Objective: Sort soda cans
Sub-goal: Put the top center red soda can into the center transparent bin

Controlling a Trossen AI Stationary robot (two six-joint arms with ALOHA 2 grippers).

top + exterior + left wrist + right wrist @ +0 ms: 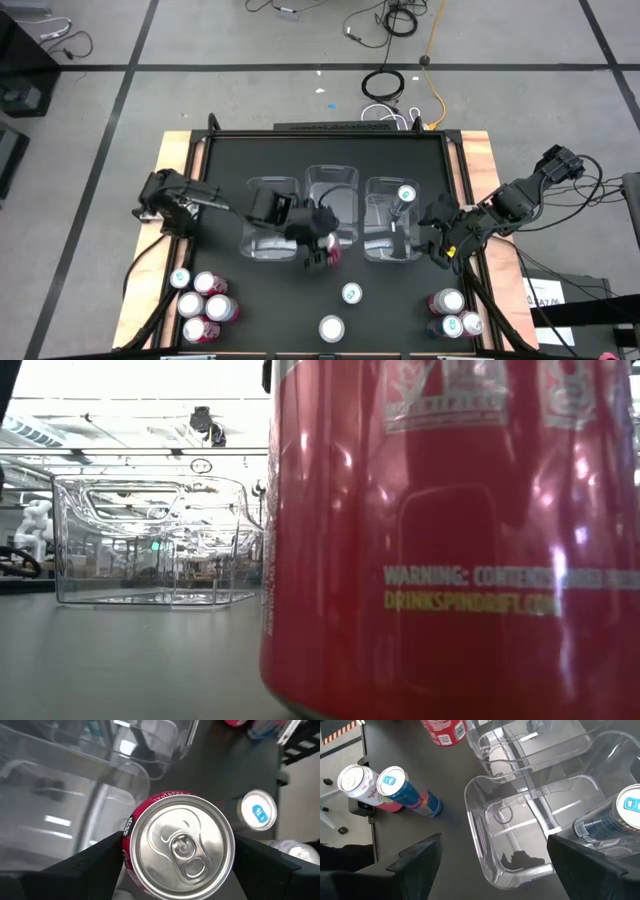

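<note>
The left gripper [177, 862] grasps a red can [178, 844] between its fingers just beside the middle bin [332, 182], while the right gripper [492, 865] hangs released over the right bin [485, 837], so a low carry could knock the can against the bin's wall.

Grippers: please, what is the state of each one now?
Left gripper: shut on the red can, near the middle bin.
Right gripper: open, empty, over the right bin.
</note>
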